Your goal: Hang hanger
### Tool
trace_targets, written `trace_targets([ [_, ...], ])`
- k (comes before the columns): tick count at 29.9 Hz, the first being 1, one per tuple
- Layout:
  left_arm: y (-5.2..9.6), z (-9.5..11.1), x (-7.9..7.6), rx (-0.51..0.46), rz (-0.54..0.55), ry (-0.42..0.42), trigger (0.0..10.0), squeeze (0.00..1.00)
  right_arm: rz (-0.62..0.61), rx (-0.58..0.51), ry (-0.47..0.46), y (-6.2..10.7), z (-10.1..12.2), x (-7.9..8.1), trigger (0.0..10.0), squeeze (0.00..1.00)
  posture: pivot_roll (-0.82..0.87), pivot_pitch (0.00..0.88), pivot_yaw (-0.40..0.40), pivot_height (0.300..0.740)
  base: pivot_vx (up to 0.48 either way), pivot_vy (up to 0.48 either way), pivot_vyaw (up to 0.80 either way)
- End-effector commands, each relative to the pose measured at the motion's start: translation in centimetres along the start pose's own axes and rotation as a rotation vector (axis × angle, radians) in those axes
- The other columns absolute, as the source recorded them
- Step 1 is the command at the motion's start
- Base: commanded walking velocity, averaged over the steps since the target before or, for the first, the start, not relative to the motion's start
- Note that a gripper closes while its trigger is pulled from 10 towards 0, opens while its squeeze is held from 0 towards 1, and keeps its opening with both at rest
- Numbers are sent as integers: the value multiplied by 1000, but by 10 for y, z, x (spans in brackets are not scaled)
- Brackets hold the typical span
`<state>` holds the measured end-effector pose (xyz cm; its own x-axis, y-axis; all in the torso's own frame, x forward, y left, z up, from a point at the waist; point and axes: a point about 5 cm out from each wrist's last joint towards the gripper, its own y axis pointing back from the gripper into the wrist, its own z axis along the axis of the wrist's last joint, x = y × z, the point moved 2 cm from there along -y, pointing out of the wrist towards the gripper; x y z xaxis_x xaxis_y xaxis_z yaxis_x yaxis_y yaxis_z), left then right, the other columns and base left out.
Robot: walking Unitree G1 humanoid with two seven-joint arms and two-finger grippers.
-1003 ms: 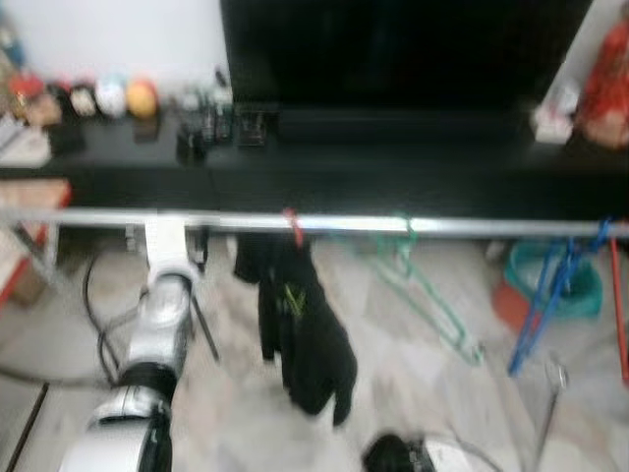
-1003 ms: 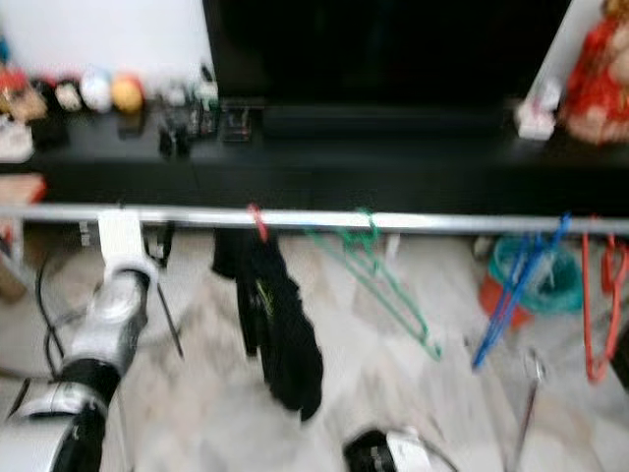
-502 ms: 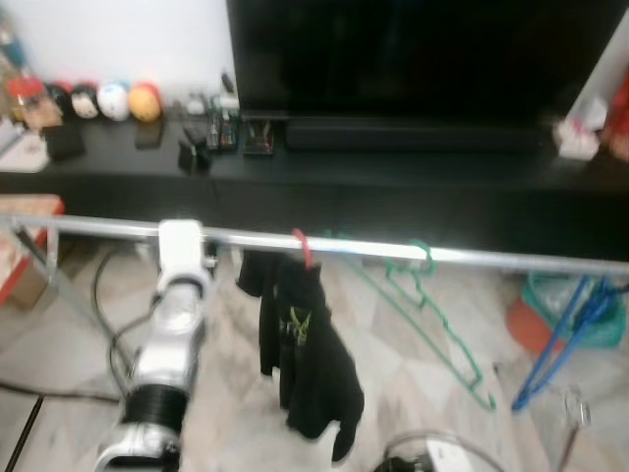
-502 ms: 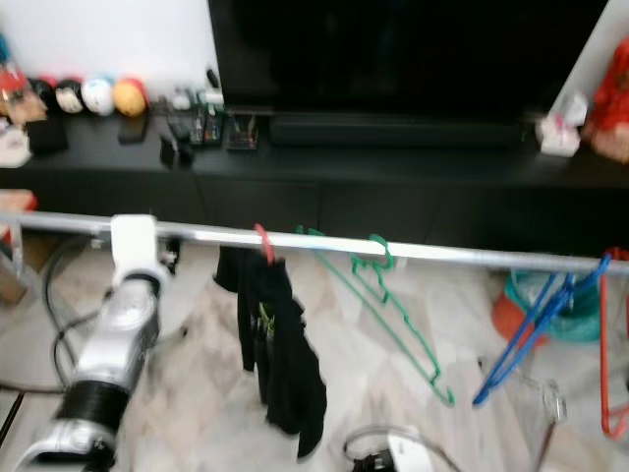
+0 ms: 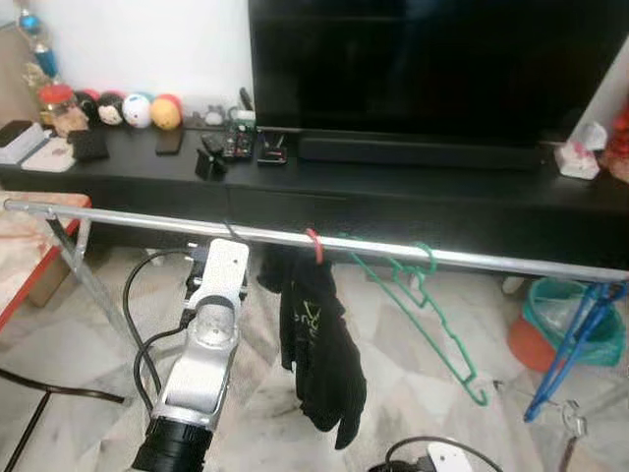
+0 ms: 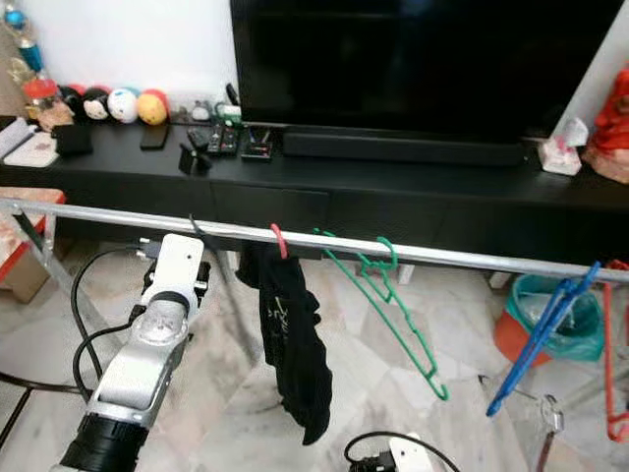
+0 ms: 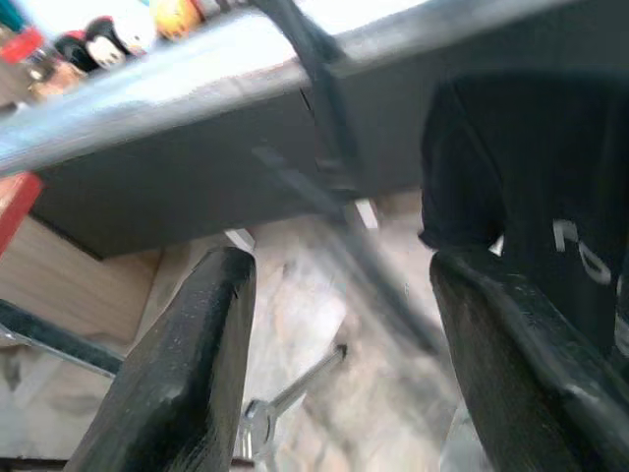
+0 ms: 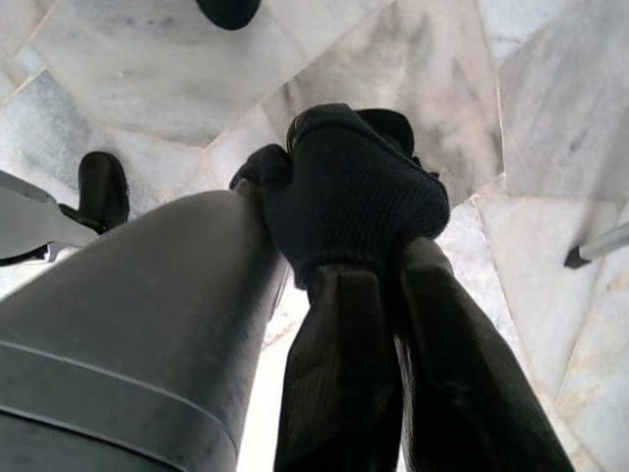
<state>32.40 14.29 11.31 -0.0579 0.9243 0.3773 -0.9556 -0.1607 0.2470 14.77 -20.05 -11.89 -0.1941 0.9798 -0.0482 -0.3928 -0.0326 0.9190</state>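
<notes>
From the left eye view, a thin, shiny metal rail [image 5: 147,218] runs straight across the room, above a pale marbled stone floor [image 5: 413,364]. Several things hang from it. A red plastic hanger [image 5: 314,246] hooks over the rail and carries a limp black cloth garment [image 5: 319,344] with a small pale print. Next along is a thin green wire-shaped hanger [image 5: 432,315], bare and tilted. At the far right hangs a blue plastic hanger [image 5: 575,339], also bare. The robot's silver left arm [image 5: 201,364], smooth and cylindrical with a white boxy wrist, reaches up to just below the rail, beside the garment. Behind stands a long, low black cabinet [image 5: 413,197] bearing a large dark flat television [image 5: 432,69] and a row of small round colourful toys [image 5: 128,108].

The right eye view adds a thin orange-red hanger [image 6: 614,364] at the right edge, beyond the blue one.

In the left wrist view, the left gripper [image 7: 339,364] has its two matte black fingers [image 7: 187,374] spread wide apart with a thin dark hanger between them. The blurred rail crosses ahead and the black garment hangs close beside one finger.

In the right wrist view, the right gripper [image 8: 359,246] points down at the floor, its black fingers pressed onto a bunched dark ribbed knit fabric [image 8: 354,187]. A smooth dark grey cylindrical leg of the robot [image 8: 128,324] stands alongside.
</notes>
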Motion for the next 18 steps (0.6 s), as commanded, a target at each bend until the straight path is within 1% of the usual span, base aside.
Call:
trace_targets([
  [1, 3, -3, 2, 15, -5, -15, 10000, 0, 0, -10, -1, 0, 3, -1, 10000, 0, -46, 0, -37, 740, 0, 0, 0],
  [3, 3, -3, 2, -29, -45, 2, 10000, 0, 2, -11, -2, 0, 3, -1, 10000, 0, -44, 0, -37, 740, 0, 0, 0],
  [5, 3, -1, 5, -57, -49, 29, 10000, 0, 2, -13, -4, 0, 3, -1, 10000, 0, -42, 0, -35, 740, 0, 0, 0],
  [7, 4, -2, 8, -67, -48, 2, 10000, 0, -1, -19, -11, 0, 4, -1, 10000, 0, -44, 0, -30, 740, 0, 0, 0],
  [9, 3, -4, 9, -62, -42, -6, 10000, 0, -1, -22, -16, 0, 4, -1, 10000, 0, -44, 0, -30, 740, 0, 0, 0],
  [11, 3, -7, 11, -44, -16, -11, 10000, 0, -1, -22, -18, 0, 4, -1, 10000, 0, -51, 0, -27, 740, 0, -480, 0],
  [15, 3, -5, 8, -51, -26, 6, 10000, 0, -2, -21, -20, 0, 3, 0, 10000, 0, -50, 0, -25, 740, 0, -476, 0],
  [18, 3, -3, 6, -59, -27, 5, 10000, 0, -1, -19, -21, 0, 3, 0, 10000, 0, -52, 0, -23, 740, 0, -375, 0],
])
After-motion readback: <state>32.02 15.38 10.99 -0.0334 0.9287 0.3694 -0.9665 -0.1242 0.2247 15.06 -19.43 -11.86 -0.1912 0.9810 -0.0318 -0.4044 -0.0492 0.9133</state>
